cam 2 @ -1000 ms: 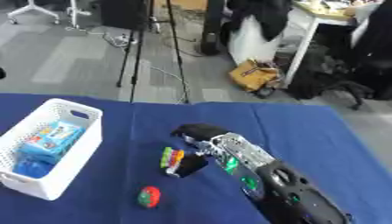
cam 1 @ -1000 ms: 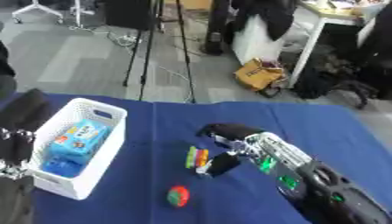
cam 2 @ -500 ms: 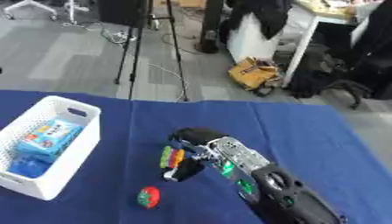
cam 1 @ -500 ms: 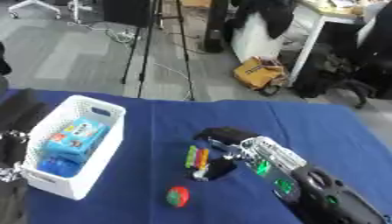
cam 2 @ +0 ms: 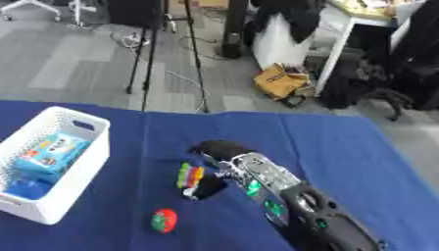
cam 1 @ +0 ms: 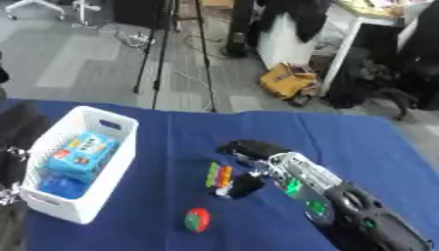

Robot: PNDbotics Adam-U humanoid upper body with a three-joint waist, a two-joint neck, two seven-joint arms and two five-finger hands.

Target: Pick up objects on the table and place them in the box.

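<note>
Blue-clothed table (cam 1: 360, 142), white box (cam 1: 116, 147) (left), grey office floor (cam 1: 77, 63) beyond

right hand (cam 1: 253, 162) nearer multicoloured object (cam 1: 218, 175)

right hand (cam 2: 225, 164) centre frame, fingers open beside multicoloured object (cam 2: 189, 176) | white basket (cam 2: 60, 196) left edge, blue packs inside | red-green ball (cam 2: 163, 220) lower centre | blue table (cam 2: 343, 147)
</note>
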